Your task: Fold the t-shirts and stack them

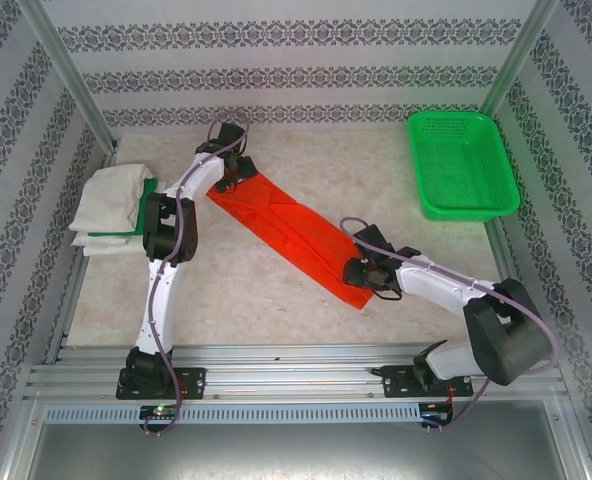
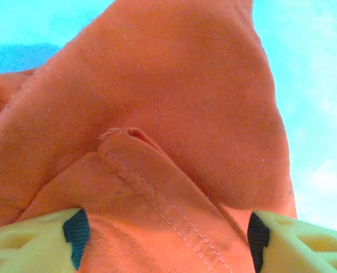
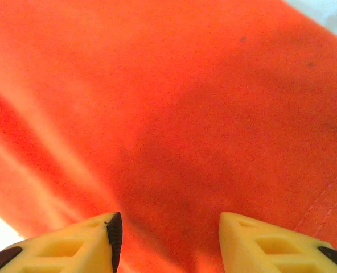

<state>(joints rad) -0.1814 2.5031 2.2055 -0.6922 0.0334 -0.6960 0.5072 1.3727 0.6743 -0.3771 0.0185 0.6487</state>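
Evidently mid-fold; the plain orange-red cloth t-shirt (image 1: 286, 235) lies as a long strip slantwise across the bench (image 1: 246, 300); left fingers (image 2: 37, 244) stand wide over its far end, right fingers (image 3: 259, 244) half apart over its near end, neither visibly pinching. Next, I reckon, one end wants gripping and doubling over.

Desk (image 1: 276, 300) in front of me: orange shirt (image 1: 286, 225) diagonal mid, white-green shirt stack (image 1: 111, 205) left edge, basket (image 1: 466, 170) far right.

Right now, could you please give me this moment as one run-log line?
step: folding orange shirt | left fingers: open, astride far end | right fingers: open over near end | folded stack: far left
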